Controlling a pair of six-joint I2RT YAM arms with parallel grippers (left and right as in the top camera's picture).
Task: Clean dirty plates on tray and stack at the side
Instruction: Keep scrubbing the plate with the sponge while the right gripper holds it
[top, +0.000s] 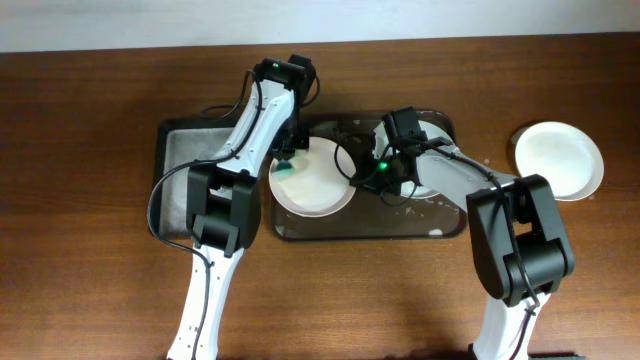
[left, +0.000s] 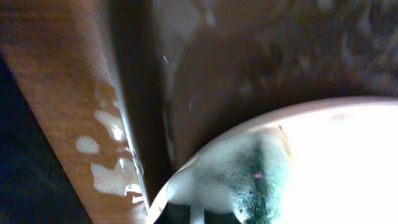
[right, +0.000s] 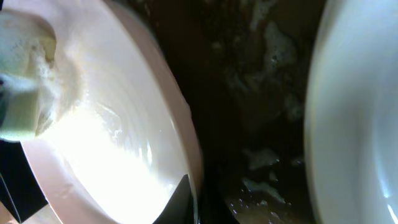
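A white plate (top: 318, 190) lies at the left end of the large dark tray (top: 360, 228). My left gripper (top: 287, 163) is shut on a green-yellow sponge (left: 249, 180), which presses foam onto the plate (left: 348, 162) at its left rim. My right gripper (top: 362, 178) is shut on this plate's right rim, with one dark finger (right: 180, 202) lying over the plate's (right: 106, 143) edge. A second plate (top: 437, 150) sits at the tray's right end, partly under the right arm. A third plate (top: 558, 160) rests on the table to the right.
A smaller dark tray (top: 185, 150) with a light grey bottom lies left of the large one, under the left arm. Suds and water lie on the large tray's floor (right: 261, 124). Bare wooden table (top: 90, 250) surrounds both trays.
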